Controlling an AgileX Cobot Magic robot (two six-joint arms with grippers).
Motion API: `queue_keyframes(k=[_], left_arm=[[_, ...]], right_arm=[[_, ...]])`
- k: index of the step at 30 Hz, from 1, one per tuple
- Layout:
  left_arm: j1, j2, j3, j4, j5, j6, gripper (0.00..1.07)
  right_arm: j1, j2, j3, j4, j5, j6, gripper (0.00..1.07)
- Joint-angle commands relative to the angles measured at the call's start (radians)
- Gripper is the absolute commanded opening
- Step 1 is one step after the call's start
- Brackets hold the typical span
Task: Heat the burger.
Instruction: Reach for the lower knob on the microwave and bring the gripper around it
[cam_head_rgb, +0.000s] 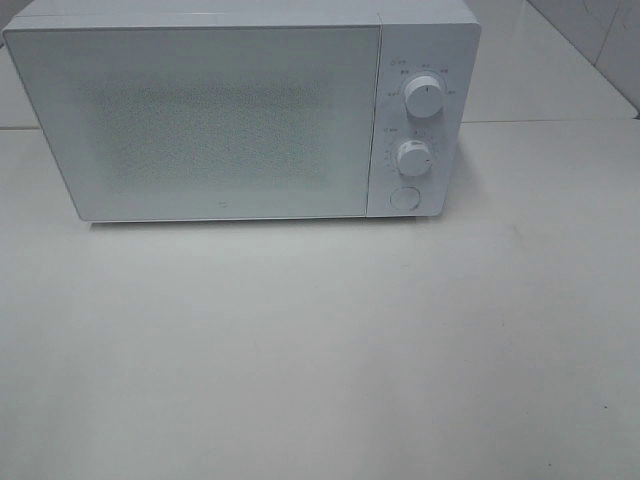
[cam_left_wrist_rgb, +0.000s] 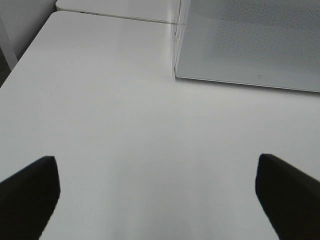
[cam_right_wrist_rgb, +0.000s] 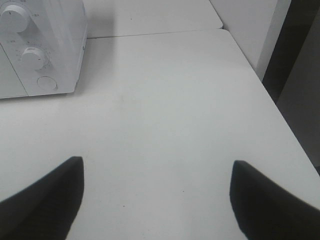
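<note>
The left gripper (cam_left_wrist_rgb: 156, 161) hangs over the table (cam_head_rgb: 320, 360) in front of the microwave (cam_head_rgb: 230, 120), toward its door side, black fingers (cam_left_wrist_rgb: 30, 197) spread wide with nothing between them. The right gripper (cam_right_wrist_rgb: 157, 162) hovers in front of the microwave's control side, its dark fingers (cam_right_wrist_rgb: 45, 200) likewise parted wide over bare tabletop. The table, white, smooth and matte, lies open from both grippers up to the microwave's front. Out from the microwave's door side the tabletop ends in a rounded corner. Out from its control side it ends in a straight edge with a dark gap beyond. The microwave, a white box with rounded corners, stands upright with its door (cam_head_rgb: 200, 120) shut. The door is a pale flat pane with a fine dotted mesh. Beside the door sit a round white upper knob (cam_head_rgb: 424, 100), a lower knob (cam_head_rgb: 413, 157) and, beneath them, a round button (cam_head_rgb: 403, 197). A seam (cam_head_rgb: 540, 122) crosses the tabletop beside the microwave. The burger shows in no view, so where it is cannot be told.
</note>
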Motion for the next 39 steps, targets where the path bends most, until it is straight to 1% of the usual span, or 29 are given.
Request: queue_keyframes(k=[1,20,23,26,28,30,31,33,39], left_arm=[[0.000,-0.025,0.003,-0.003,-0.014,-0.002,1.01],[0.000,-0.025,0.003,-0.003,-0.014,-0.002,1.01],[0.000,-0.025,0.003,-0.003,-0.014,-0.002,1.01],[0.000,-0.025,0.003,-0.003,-0.014,-0.002,1.01],[0.000,-0.025,0.003,-0.003,-0.014,-0.002,1.01],[0.000,-0.025,0.003,-0.003,-0.014,-0.002,1.01],[0.000,-0.025,0.003,-0.003,-0.014,-0.002,1.01],[0.000,-0.025,0.003,-0.003,-0.014,-0.002,1.01],[0.000,-0.025,0.003,-0.003,-0.014,-0.002,1.01]], right_arm=[[-0.003,-0.025,0.001,-0.004,-0.010,-0.009,0.76],[-0.003,-0.025,-0.003,-0.004,-0.020,-0.012,0.74],[-0.003,0.000,-0.030,-0.015,-0.117,-0.014,0.74],[-0.003,0.027,-0.030,-0.022,-0.163,-0.013,0.74],[-0.003,0.080,-0.030,-0.028,-0.228,0.000,0.74],[-0.003,0.098,-0.030,-0.031,-0.252,0.004,0.74],[-0.003,0.137,-0.030,-0.041,-0.297,0.006,0.74],[-0.003,0.152,-0.029,-0.043,-0.314,0.006,0.74],[-0.003,0.266,0.023,-0.039,-0.470,0.007,0.74]])
